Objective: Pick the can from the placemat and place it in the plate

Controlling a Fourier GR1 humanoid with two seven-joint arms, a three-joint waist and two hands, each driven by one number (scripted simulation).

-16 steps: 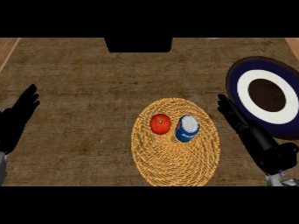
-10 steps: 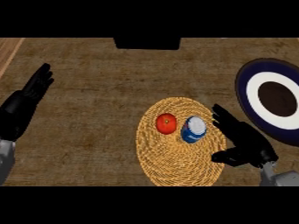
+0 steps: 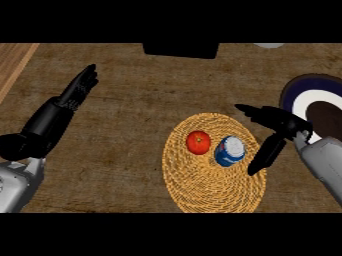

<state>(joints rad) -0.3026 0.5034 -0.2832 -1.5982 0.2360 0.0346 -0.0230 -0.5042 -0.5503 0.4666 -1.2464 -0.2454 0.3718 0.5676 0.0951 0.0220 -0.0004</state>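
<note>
A blue and white can (image 3: 230, 151) stands on the round woven placemat (image 3: 213, 186), with a red tomato (image 3: 197, 142) just left of it. My right hand (image 3: 274, 127) hangs open just right of the can, thumb pointing down beside it, fingers stretched over the mat's upper right edge, not touching the can. The plate (image 3: 301, 95), dark blue with a white ring and brown centre, lies at the right edge, partly hidden by my right forearm. My left hand (image 3: 56, 115) is open at the left, fingers straight and pointing up the counter.
The counter's top is dark brown wood grain with a lighter wooden strip (image 3: 4, 70) along the left. A black block (image 3: 181, 49) sits at the top centre edge. A pale rim (image 3: 268, 45) shows at the top right.
My right hand has moved up and in toward the can and now opens around its right side. My left arm has swung further in over the counter. The view has shifted, moving mat and plate.
</note>
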